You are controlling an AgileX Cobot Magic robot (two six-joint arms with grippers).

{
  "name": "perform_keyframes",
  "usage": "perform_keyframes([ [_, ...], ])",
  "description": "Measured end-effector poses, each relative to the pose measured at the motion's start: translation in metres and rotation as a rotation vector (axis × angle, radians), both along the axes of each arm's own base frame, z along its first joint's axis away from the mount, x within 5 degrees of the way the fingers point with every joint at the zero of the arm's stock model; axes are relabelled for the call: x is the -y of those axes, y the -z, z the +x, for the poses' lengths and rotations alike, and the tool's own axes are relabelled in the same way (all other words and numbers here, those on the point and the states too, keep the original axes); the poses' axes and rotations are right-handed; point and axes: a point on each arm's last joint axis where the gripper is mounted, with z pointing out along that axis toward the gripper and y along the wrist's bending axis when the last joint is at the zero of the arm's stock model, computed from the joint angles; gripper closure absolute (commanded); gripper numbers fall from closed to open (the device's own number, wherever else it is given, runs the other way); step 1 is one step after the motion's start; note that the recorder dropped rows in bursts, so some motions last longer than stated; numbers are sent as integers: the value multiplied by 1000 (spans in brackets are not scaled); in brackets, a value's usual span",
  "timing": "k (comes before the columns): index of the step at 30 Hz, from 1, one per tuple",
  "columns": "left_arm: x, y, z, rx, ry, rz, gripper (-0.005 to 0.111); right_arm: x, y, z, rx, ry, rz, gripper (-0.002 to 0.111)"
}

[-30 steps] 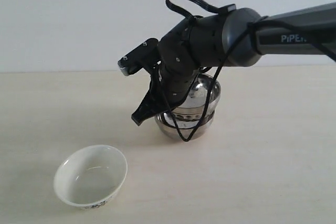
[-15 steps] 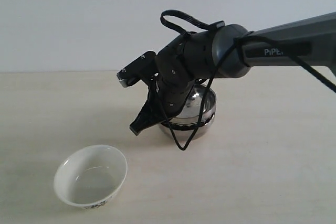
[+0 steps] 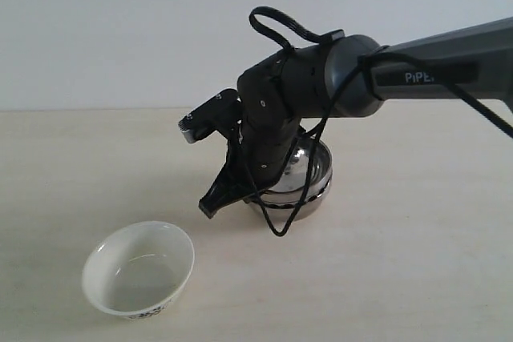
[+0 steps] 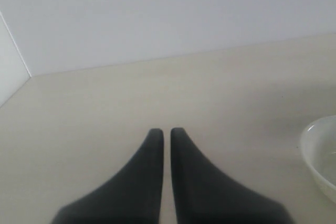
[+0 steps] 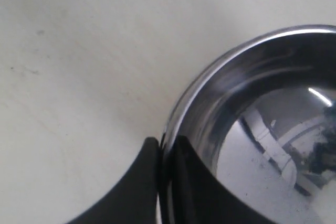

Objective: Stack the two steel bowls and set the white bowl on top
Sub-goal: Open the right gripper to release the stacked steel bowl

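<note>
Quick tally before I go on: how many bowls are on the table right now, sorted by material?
Shiny round stainless-steel bowls: 2, nested, the upper steel bowl sitting in the lower steel bowl.
Glossy round white ceramic bowl: 1, upright and apart from the steel pair.
Total: 3 bowls.

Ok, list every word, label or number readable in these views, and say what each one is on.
"PiPE": white letters on the right arm. The rest of the word is hidden behind a black cable.
White bowl: dark marks low on its outside, too small to read and apparently a pattern.
Steel bowls: no text visible.
Wrist views: no text.
</note>
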Motion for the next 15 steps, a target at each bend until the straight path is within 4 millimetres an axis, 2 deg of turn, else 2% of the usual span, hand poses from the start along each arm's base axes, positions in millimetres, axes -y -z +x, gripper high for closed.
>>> perform_keyframes([
  [7, 0, 0, 0, 0, 0, 0, 103, 2, -19, -8, -37, 7, 48, 108],
  [11, 0, 0, 0, 0, 0, 0, 103, 1, -19, -9, -60, 23, 68, 107],
  [13, 0, 0, 0, 0, 0, 0, 103, 1, -19, -9, -62, 32, 71, 99],
  [14, 0, 0, 0, 0, 0, 0, 103, 1, -19, -9, -63, 37, 73, 86],
  [15, 0, 0, 0, 0, 0, 0, 103, 0, -19, -9, -61, 42, 79, 78],
])
